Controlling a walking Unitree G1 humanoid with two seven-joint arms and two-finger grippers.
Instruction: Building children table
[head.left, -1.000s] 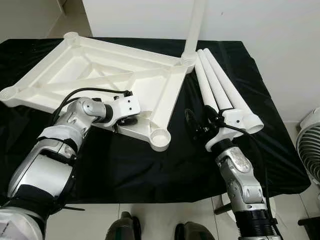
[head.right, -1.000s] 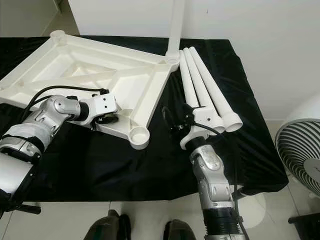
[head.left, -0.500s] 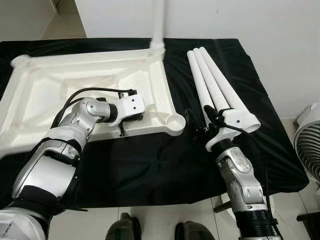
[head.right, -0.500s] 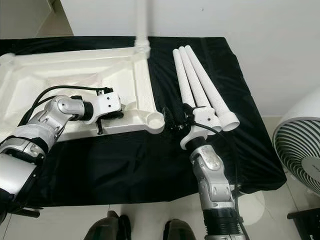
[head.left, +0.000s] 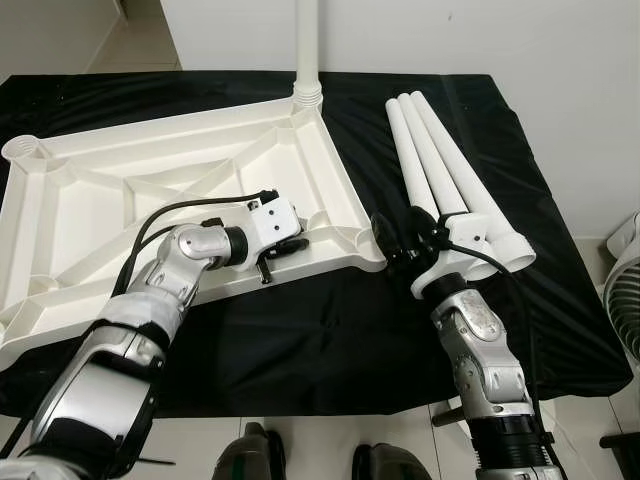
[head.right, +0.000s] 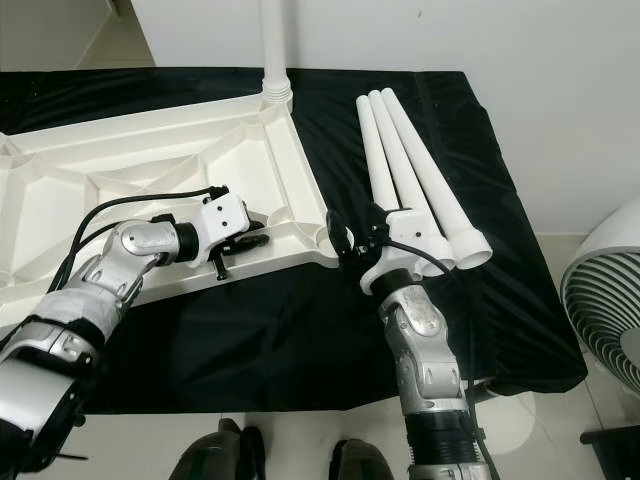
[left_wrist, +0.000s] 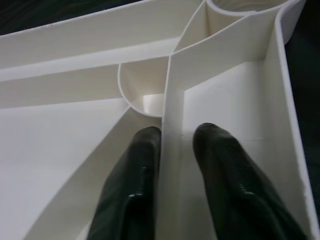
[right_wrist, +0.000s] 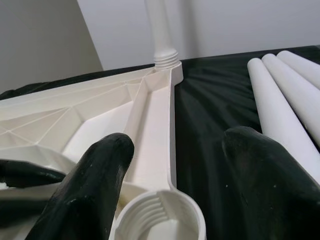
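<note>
White plastic tabletop (head.left: 170, 200), lying upside down with ribs showing, across the left and centre of the frame on a black cloth (head.left: 320, 330). One white leg (head.left: 308, 50) already standing upright in the far corner socket, top centre. An empty threaded socket (right_wrist: 160, 220) at the near right corner. Three loose legs (head.left: 440, 170) lying side by side on the cloth, upper right, just beside the tabletop's right edge.

Left gripper (head.left: 285, 250) at lower centre, reaching in over the near edge; black fingers (left_wrist: 135, 185) slightly open around a thin upright rib (left_wrist: 170, 125) of the tabletop, one on each side. Right gripper (head.left: 395, 235) right of centre, by the empty corner socket, fingers (right_wrist: 95, 185) spread wide, holding nothing.

A fan (head.right: 605, 320) at the far right edge.
</note>
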